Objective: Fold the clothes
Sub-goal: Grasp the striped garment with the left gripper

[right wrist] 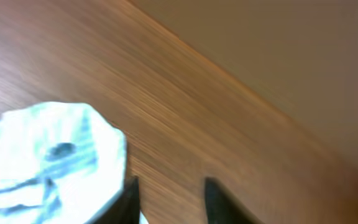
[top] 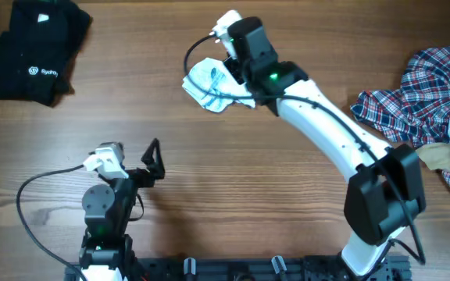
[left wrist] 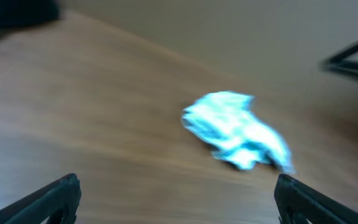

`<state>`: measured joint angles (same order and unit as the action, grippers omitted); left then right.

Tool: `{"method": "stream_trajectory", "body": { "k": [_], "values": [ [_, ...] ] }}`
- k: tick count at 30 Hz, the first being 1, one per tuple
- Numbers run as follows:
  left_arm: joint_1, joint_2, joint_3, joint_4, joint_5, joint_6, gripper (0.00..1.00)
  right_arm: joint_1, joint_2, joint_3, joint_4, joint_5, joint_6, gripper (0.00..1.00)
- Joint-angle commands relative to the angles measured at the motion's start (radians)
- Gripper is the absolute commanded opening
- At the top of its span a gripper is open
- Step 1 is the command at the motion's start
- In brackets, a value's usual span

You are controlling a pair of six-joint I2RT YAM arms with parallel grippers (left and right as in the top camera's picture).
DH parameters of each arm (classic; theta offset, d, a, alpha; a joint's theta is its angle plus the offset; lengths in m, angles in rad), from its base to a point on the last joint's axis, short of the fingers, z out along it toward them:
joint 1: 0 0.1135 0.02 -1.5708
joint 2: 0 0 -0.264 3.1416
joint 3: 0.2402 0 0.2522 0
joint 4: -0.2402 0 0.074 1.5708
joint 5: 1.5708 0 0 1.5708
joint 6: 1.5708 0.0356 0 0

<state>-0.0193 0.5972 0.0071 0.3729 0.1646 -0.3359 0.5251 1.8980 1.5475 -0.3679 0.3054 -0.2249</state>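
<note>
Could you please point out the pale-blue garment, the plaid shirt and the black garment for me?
pale-blue garment (top: 204, 84): overhead view, on its crumpled left half.
plaid shirt (top: 420, 97): overhead view, middle of the heap.
black garment (top: 30, 43): overhead view, centre, above the logo.

Overhead view: even, moderate light, sharp, only faint shadows on the worktop (top: 209, 179). Left wrist view: heavy motion blur, pale-blue garment (left wrist: 235, 127) smeared. Right wrist view: soft focus, garment whites near blown out.
</note>
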Motion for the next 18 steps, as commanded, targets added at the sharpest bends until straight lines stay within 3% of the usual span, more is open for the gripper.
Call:
{"method": "stream_trajectory", "body": {
  "k": [1, 3, 4, 9, 12, 16, 18],
  "values": [
    [0.004, 0.018, 0.076, -0.050, 0.260, -0.015, 1.00, -0.106, 0.003, 0.005, -0.037, -0.129, 0.229, 0.59],
    [0.004, 0.084, 0.209, -0.150, 0.352, 0.003, 1.00, -0.202, 0.003, 0.005, -0.086, -0.252, 0.289, 0.63],
    [-0.001, 0.160, 0.335, -0.267, 0.390, 0.073, 1.00, -0.253, 0.003, 0.005, -0.132, -0.287, 0.314, 0.63],
    [-0.006, 0.449, 0.702, -0.638, 0.385, 0.258, 1.00, -0.341, 0.003, 0.005, -0.204, -0.349, 0.341, 0.63],
    [-0.012, 0.640, 0.890, -0.785, 0.385, 0.307, 1.00, -0.379, 0.003, 0.005, -0.217, -0.359, 0.392, 0.63],
    [-0.018, 0.829, 0.994, -0.721, 0.385, 0.243, 1.00, -0.443, 0.003, 0.005, -0.219, -0.457, 0.393, 0.64],
    [-0.028, 0.891, 0.996, -0.634, 0.411, 0.267, 1.00, -0.474, 0.003, 0.005, -0.222, -0.464, 0.385, 0.64]
  ]
}}
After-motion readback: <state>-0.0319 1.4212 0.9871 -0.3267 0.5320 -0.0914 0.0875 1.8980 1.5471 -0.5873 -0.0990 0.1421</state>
